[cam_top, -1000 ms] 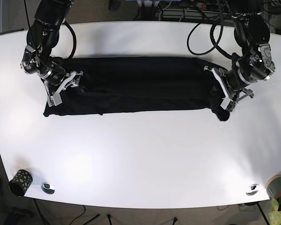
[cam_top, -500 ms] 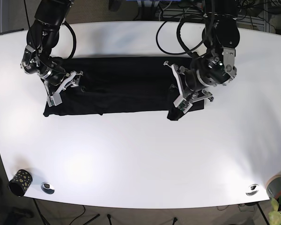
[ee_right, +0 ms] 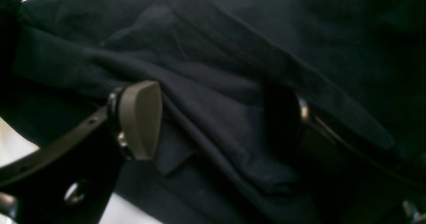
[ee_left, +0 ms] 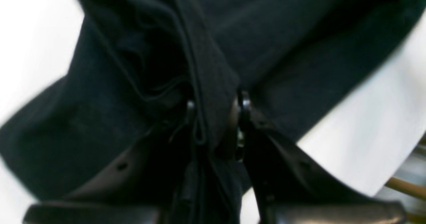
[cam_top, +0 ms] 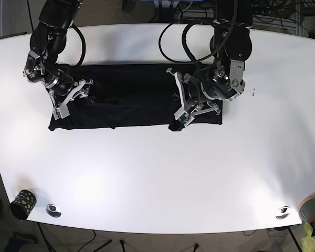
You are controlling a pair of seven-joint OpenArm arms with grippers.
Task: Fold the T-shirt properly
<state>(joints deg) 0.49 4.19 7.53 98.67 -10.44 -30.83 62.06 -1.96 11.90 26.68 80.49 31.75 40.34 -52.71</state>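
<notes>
Fold-over in progress, base view read left to right

Right gripper [cam_top: 69,100] is sitting on the T-shirt [cam_top: 126,100] at its far end, pads spread wide and gripping nothing, only pressing down. The black shirt is lying as a long band along the white table [cam_top: 157,178], long axis running arm to arm. Left gripper [cam_top: 181,107] is pinching a bunched hem tight, nearer mid-band, the doubled layer trailing behind it toward its own side
</notes>
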